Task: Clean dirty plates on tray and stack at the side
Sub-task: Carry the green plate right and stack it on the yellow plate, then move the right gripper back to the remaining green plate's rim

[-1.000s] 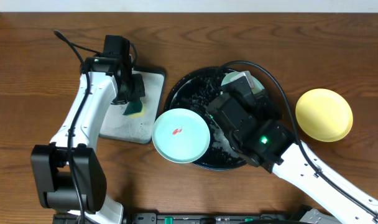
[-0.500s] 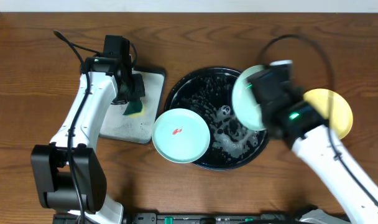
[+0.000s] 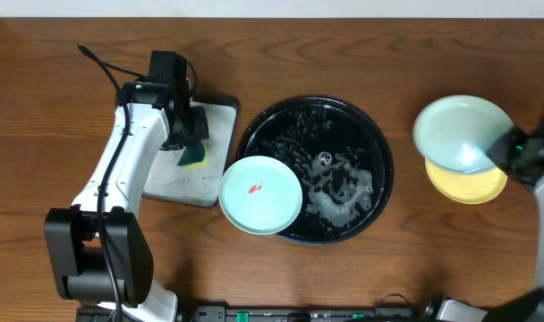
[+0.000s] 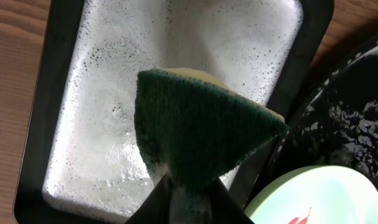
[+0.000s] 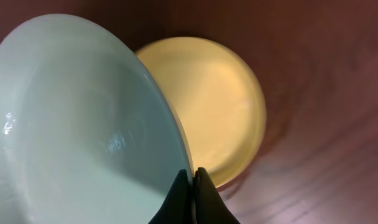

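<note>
A big brown wooden table (image 3: pixel 451 259) fills almost the whole view, with dark lines running along the wood. Past the table's far edge is a thin pale strip (image 3: pixel 272 7), wall or floor, hard to tell.

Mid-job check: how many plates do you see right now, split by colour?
Mint plates: 2, one across the round tray rim, one in the right gripper
Yellow plate: 1
Total: 3

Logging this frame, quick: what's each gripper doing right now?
Left gripper: closed on the green sponge, over the foamy grey tray.
Right gripper: closed on the rim of a mint plate, above the yellow plate.
</note>
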`<act>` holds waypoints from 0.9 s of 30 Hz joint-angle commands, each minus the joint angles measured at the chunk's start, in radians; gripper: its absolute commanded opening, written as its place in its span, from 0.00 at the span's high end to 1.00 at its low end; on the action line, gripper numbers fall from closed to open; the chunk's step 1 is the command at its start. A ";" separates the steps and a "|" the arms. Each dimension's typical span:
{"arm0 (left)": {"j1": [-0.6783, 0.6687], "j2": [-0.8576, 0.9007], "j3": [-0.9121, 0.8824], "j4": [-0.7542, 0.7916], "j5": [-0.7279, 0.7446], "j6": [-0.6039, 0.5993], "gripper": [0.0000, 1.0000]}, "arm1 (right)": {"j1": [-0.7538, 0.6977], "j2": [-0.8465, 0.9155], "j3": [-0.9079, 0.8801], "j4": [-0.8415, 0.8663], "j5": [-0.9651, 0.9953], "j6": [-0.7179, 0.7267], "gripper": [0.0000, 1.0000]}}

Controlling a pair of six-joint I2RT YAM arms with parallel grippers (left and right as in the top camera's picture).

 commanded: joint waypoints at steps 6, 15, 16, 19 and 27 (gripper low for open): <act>0.004 -0.005 -0.002 -0.004 0.003 -0.005 0.83 | -0.140 0.184 0.011 0.001 -0.060 0.021 0.99; 0.004 -0.005 -0.002 -0.006 0.003 -0.005 0.84 | -0.166 0.168 0.013 0.056 -0.171 -0.057 0.68; 0.004 -0.005 -0.002 -0.007 0.003 -0.005 0.84 | -0.164 0.146 0.013 0.064 -0.224 -0.095 0.66; 0.004 -0.005 -0.002 -0.008 0.003 -0.005 0.84 | -0.142 0.066 0.013 0.063 -0.414 -0.201 0.59; 0.004 -0.005 -0.002 -0.008 0.003 -0.005 0.84 | 0.124 -0.118 0.012 -0.089 -0.575 -0.344 0.54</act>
